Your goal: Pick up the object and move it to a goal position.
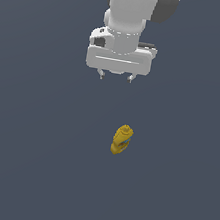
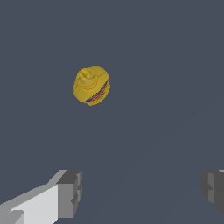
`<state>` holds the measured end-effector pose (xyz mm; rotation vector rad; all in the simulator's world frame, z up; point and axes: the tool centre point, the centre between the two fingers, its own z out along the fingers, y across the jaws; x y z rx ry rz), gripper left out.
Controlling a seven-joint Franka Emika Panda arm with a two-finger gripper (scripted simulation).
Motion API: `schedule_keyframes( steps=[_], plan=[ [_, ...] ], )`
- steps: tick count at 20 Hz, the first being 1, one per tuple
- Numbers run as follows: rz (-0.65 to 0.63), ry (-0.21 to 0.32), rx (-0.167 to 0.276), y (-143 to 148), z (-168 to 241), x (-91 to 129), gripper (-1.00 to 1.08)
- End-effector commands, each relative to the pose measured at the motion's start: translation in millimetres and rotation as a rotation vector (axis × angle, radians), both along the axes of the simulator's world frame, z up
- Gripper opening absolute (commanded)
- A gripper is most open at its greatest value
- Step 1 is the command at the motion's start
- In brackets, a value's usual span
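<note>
The white Panda gripper point(image 1: 116, 76) is hanging over the dark grey floor point(image 1: 27, 159) with its jaws spread wide and nothing sitting between them; in the wrist view the two grey fingertips point(image 2: 70, 192) are showing far apart with only bare floor in the gap. The small yellow bottle point(image 1: 122, 139) is standing on the floor well apart from the gripper, lower in the exterior view and slightly toward that view's right. The wrist view is looking down on its narrow cap end point(image 2: 87, 79), and a bluish-red label stripe point(image 2: 99, 96) is showing along its side.
</note>
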<state>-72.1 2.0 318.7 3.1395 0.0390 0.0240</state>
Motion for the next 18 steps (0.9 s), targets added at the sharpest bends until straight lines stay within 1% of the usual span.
schedule_keyframes(
  steps=[1,4,8,10,18],
  plan=[
    [0.0,0.0,0.0,0.0,0.0,0.0,1.0],
    [0.001,0.013,-0.001,0.7,-4.3,-2.0,1.0],
    [0.008,0.059,-0.003,3.1,-19.1,-10.1,1.0],
    [0.012,0.072,-0.004,3.5,-22.8,-12.8,1.0],
    [-0.007,0.069,-0.004,4.6,-23.2,-9.4,1.0]
  ],
)
